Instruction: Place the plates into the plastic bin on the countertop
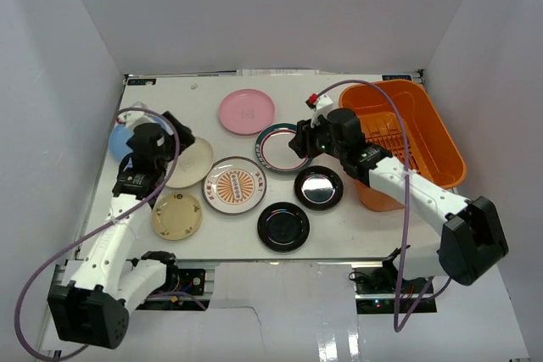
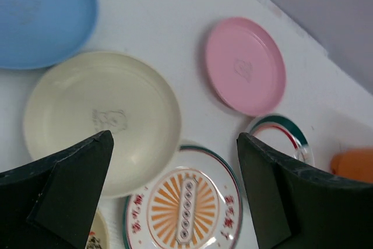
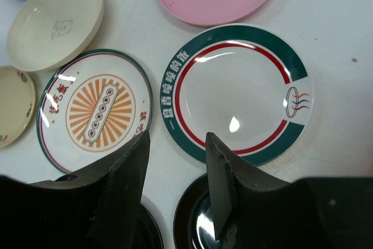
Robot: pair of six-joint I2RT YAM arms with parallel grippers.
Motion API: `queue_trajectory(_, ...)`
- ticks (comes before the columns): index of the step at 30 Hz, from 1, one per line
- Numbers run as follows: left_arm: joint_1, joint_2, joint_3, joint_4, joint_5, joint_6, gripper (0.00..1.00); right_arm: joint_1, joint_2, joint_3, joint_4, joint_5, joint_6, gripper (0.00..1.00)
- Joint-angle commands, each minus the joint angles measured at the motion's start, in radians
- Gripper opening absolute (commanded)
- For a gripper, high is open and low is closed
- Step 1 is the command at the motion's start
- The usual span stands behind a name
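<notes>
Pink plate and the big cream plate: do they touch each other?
Apart. The left wrist view shows bare white countertop between the pink plate and the big cream plate.

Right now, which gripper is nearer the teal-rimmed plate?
Right. The right gripper hovers over the teal-rimmed plate's edge; the left gripper is well away, over the large cream plate.

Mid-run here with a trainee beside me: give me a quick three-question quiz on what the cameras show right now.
1. True or false: the pink plate lies outside the bin.
2. Of these, which plate is nearest the right gripper? A blue, B teal-rimmed, C small cream.
3. Fill in: ___ black plates are in the top view.
Key: 1 true; 2 B; 3 two.
</notes>
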Motion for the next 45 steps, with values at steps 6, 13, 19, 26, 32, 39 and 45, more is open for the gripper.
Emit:
queue_trajectory(6, 0.539, 0.009, -0.212, 0.17, 0.379, -0.157, 0.98, 0.001, 0.31, 0.311, 0.012, 0.15, 0.029, 0.61)
queue_trajectory(13, 0.601, 0.109, -0.213, 0.255, 0.31, -0.267, 0.89, -0.014, 0.645, 0.653, -0.02, 0.276, 0.038, 0.79)
queue_trajectory(19, 0.61, 0.184, -0.219, 0.287, 0.19, -0.293, 0.87, -0.051, 0.951, 0.955, -0.144, 0.325, 0.061, 0.79)
queue_trajectory(26, 0.626, 0.285, -0.202, 0.291, 0.147, -0.279, 0.86, -0.082, 1.106, 1.129, -0.161, 0.296, 0.074, 0.75)
queue_trajectory(32, 0.665, 0.382, -0.169, 0.304, 0.149, -0.247, 0.86, -0.082, 1.174, 1.168, -0.118, 0.221, 0.107, 0.64)
queue_trajectory(39, 0.708, 0.518, -0.124, 0.333, 0.226, -0.219, 0.86, -0.085, 1.186, 1.151, -0.037, 0.213, 0.146, 0.38)
queue_trajectory(45, 0.719, 0.662, -0.043, 0.374, 0.279, -0.185, 0.83, -0.091, 1.173, 1.181, 0.047, 0.238, 0.156, 0.09)
